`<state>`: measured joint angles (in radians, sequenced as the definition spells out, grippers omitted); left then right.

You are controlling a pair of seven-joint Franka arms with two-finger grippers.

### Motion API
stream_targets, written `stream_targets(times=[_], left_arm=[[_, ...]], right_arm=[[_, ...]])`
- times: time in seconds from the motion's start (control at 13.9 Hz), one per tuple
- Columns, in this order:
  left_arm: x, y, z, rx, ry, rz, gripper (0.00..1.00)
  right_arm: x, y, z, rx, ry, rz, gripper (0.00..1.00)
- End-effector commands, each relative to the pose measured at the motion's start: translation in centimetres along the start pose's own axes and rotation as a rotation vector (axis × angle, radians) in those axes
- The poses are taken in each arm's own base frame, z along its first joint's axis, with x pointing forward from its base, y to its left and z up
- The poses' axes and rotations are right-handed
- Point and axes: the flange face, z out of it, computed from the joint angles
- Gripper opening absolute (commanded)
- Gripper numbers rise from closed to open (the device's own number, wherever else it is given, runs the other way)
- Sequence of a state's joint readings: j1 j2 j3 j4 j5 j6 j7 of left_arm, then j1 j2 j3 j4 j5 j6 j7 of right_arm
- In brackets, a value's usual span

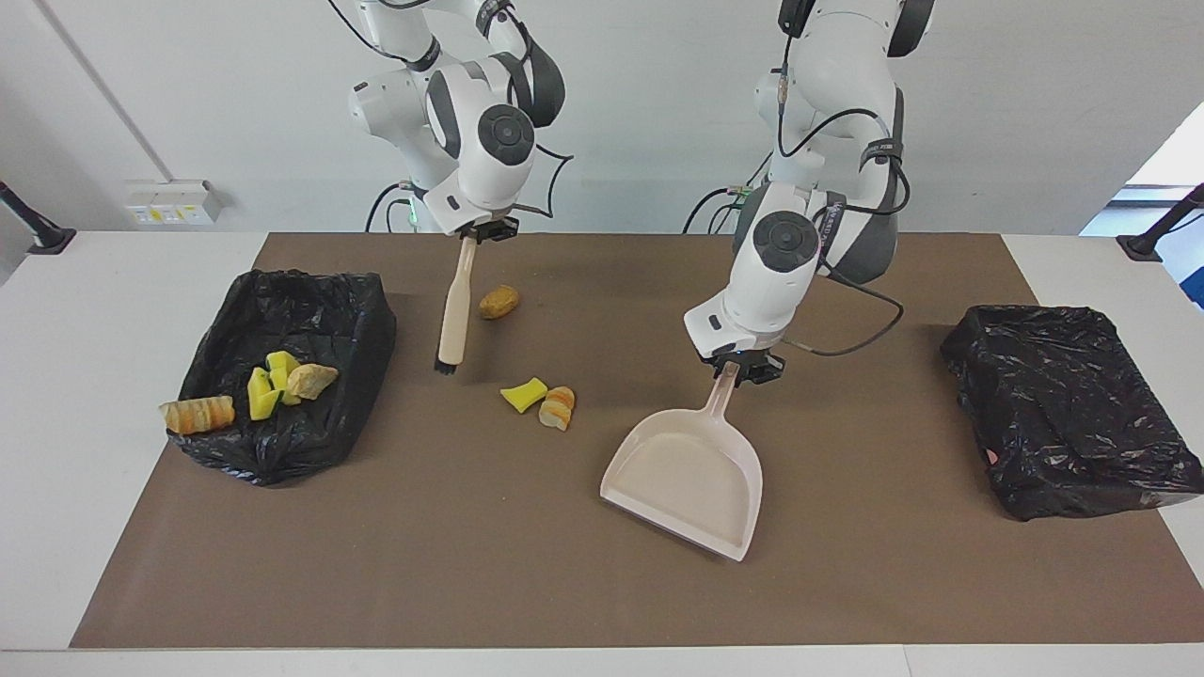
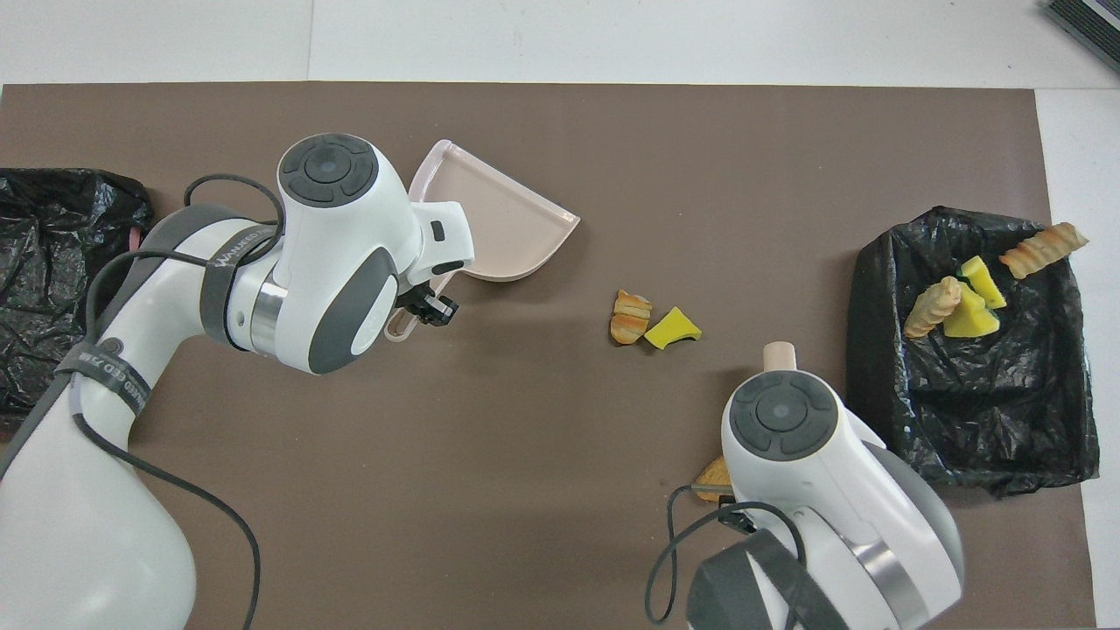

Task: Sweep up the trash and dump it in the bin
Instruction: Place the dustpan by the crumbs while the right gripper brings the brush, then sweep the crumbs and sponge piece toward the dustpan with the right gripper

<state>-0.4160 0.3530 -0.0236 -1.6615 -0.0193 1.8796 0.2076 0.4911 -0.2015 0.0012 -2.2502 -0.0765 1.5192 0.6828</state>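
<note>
My right gripper (image 1: 484, 231) is shut on the top of the beige hand brush (image 1: 452, 306), which hangs tilted with its black bristles (image 1: 444, 366) beside the bin. My left gripper (image 1: 739, 367) is shut on the handle of the beige dustpan (image 1: 687, 480), whose mouth faces away from the robots. Trash on the mat: a yellow sponge chunk (image 1: 523, 394) touching a striped bread lump (image 1: 558, 408), between brush and dustpan, and a brown lump (image 1: 499, 301) nearer the robots. In the overhead view the right arm hides its gripper; only the brush's end (image 2: 779, 354) shows.
A black-lined bin (image 1: 362, 315) at the right arm's end holds several scraps (image 1: 277, 381), with an orange-striped roll (image 1: 198, 414) on its rim. A second black-lined bin (image 1: 1063, 404) sits at the left arm's end. A brown mat (image 1: 470, 564) covers the table.
</note>
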Motion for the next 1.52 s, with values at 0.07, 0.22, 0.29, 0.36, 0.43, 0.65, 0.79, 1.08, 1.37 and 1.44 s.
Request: stream_targets(times=[0.07, 0.22, 0.29, 0.36, 0.43, 0.65, 0.79, 1.08, 1.37, 1.44], left_arm=[[-2.2, -1.1, 0.1, -0.013, -0.062, 0.312, 0.00], [-3.5, -1.9, 0.8, 0.006, -0.102, 0.498, 0.00], [-4.0, -2.1, 1.3, 0.027, -0.123, 0.603, 0.00], [-4.4, -2.2, 1.6, 0.049, -0.142, 0.695, 0.00], [-4.5, -2.2, 1.7, 0.061, -0.153, 0.749, 0.00], [-4.7, -1.0, 1.8, 0.153, -0.208, 0.909, 0.00], [-5.3, 1.0, 2.7, 0.205, -0.190, 0.968, 0.00], [-6.2, 2.7, 3.6, 0.226, -0.159, 1.004, 0.00], [-6.2, 3.0, 3.7, 0.229, -0.149, 0.996, 0.00], [-6.2, 3.1, 3.7, 0.230, -0.147, 0.996, 0.00]], right_arm=[[-2.6, 1.2, 3.2, 0.144, -0.044, 0.104, 0.00], [-2.9, 0.4, 3.6, 0.204, -0.080, 0.129, 0.00], [-2.8, -0.4, 4.2, 0.223, -0.079, 0.172, 0.00], [-3.3, -1.6, 4.6, 0.236, -0.068, 0.170, 0.00], [-3.4, -1.9, 4.8, 0.248, -0.076, 0.168, 0.00], [-2.0, -3.0, 5.7, 0.287, -0.043, 0.139, 0.00], [-0.9, -3.9, 5.0, 0.351, -0.031, 0.047, 0.00], [0.2, -4.8, 3.4, 0.398, -0.002, -0.115, 0.00], [2.5, -6.3, 1.8, 0.441, 0.008, -0.238, 0.00], [3.4, -7.4, 1.7, 0.444, 0.001, -0.255, 0.00]])
